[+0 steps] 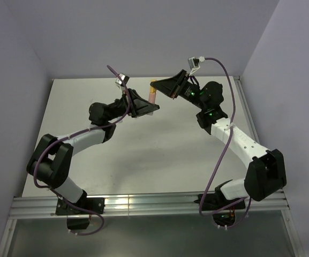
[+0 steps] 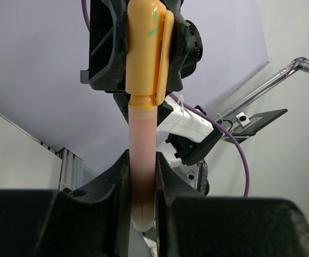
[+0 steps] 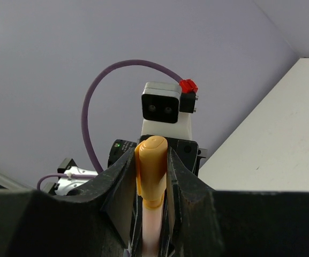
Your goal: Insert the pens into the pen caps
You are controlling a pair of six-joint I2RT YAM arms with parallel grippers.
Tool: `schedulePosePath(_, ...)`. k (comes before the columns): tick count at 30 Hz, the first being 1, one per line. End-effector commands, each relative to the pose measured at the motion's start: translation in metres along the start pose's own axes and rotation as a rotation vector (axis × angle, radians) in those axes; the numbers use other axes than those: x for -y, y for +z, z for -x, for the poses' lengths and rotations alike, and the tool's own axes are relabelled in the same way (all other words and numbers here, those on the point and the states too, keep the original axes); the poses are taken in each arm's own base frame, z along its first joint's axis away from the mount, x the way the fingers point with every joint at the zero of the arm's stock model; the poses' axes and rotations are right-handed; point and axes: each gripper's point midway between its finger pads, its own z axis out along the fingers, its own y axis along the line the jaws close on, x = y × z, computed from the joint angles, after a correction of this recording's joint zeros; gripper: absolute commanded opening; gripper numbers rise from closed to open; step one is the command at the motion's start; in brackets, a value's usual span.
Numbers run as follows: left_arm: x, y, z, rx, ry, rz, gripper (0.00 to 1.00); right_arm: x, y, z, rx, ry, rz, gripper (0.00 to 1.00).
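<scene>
A pale, translucent pink plastic pen body (image 2: 143, 150) is seen with its upper end entered in the mouth of a solid orange plastic cap with a clip (image 2: 145, 53). The two are lined up on one axis and held in the air above the pale table (image 1: 143, 160), towards its far edge. Whether the pen is pressed fully home cannot be told. The pen's lower part is clamped between the closed fingers of the left gripper (image 2: 142, 182), and the cap is clamped between the narrowed fingers of the right gripper (image 3: 152, 160). The two grippers are set tip to tip, with a stretch of bare pen between them. The step in hand is judged to be the seating of the pen in the cap. It is best done by a straight push along the shared axis, with both grips kept firm so that neither piece slides. Sideways tilt is to be avoided, since the joint could be jammed or the pen levered out of its grip.
</scene>
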Motion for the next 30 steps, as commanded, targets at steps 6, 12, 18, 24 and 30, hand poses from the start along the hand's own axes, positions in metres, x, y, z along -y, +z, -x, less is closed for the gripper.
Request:
schedulePosePath(6,0.036,0.003,0.018,0.064,0.185,-0.091,0.00,-0.062,-0.004,-0.031,-0.113,-0.040,0.181,0.00)
schedulePosePath(12,0.043,0.001,0.023,0.067,0.254,-0.070,0.00,-0.071,-0.008,-0.040,-0.142,-0.074,0.238,0.00)
schedulePosePath(18,0.058,0.003,0.025,0.052,0.325,-0.077,0.00,-0.083,-0.013,-0.051,-0.182,-0.094,0.337,0.00)
schedulePosePath(24,0.056,0.005,0.031,0.059,0.409,0.000,0.00,-0.085,-0.009,-0.058,-0.204,-0.151,0.323,0.00)
schedulePosePath(30,0.061,0.005,0.033,0.059,0.472,0.036,0.00,-0.093,-0.005,-0.058,-0.203,-0.205,0.304,0.00)
